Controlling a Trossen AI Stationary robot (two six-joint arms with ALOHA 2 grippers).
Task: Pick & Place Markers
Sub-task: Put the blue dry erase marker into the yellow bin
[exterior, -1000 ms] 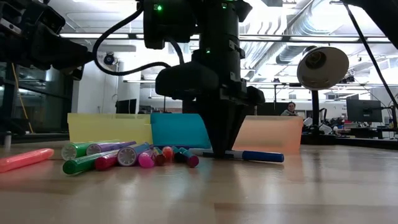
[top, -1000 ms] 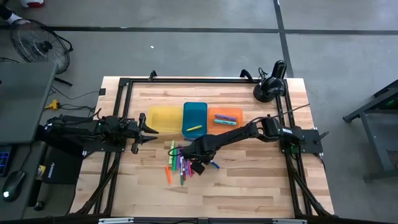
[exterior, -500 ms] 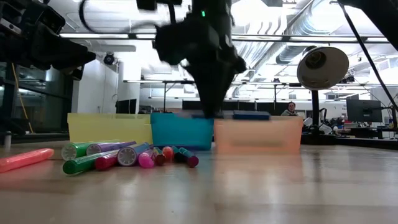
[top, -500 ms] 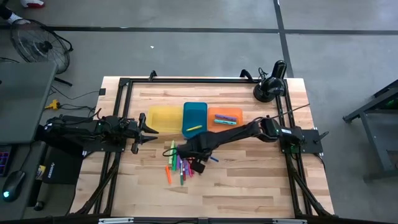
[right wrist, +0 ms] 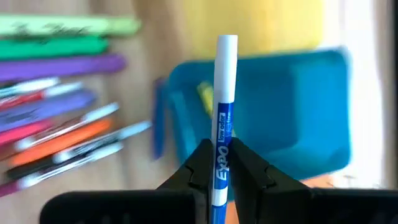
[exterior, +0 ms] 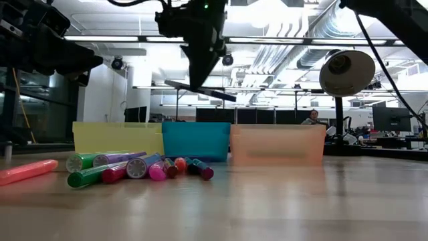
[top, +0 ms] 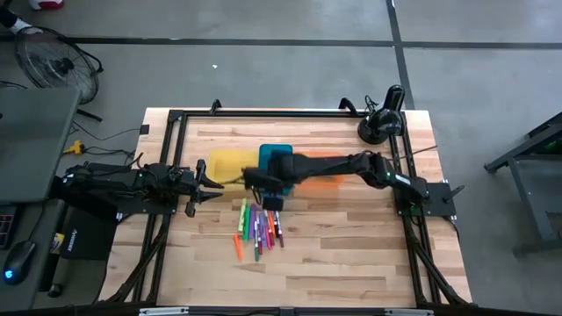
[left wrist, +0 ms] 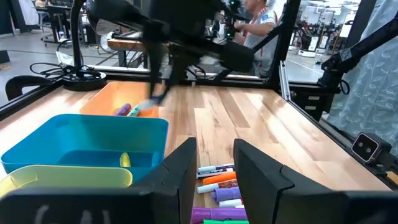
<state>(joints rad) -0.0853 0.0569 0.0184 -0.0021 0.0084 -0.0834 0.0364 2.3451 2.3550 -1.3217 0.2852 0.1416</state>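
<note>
My right gripper [exterior: 200,82] hangs high above the table, over the near rim of the blue tray [top: 275,158], shut on a blue-and-white marker [exterior: 200,91]. Several markers [top: 257,230] in mixed colours lie side by side on the wood in front of the trays. A yellow marker [right wrist: 205,96] lies inside the blue tray. The orange tray [left wrist: 109,99] holds a couple of markers [left wrist: 127,111]. My left gripper [left wrist: 214,168] waits at the table's left side, open, with nothing between its fingers. My right gripper pinches the marker's barrel at its printed label [right wrist: 222,163] between the two fingers. The fingers come from above, slanting down, and lie across the marker. The marker is lifted clear and nearly level, one end a little lower, with its white end [right wrist: 226,46] sticking out past the fingers.
The yellow tray [top: 226,165], the blue tray and the orange tray [exterior: 277,144] stand in a row at the table's middle. A black lamp [top: 382,123] stands at the far right corner. Bare wood lies to the near side and right of the loose markers.
My right gripper has risen from the table beside the loose markers and gone toward the far edge to above the blue tray, rolling its wrist. The blue marker, lying on the wood a second ago, has come up with it, lifted clear.
</note>
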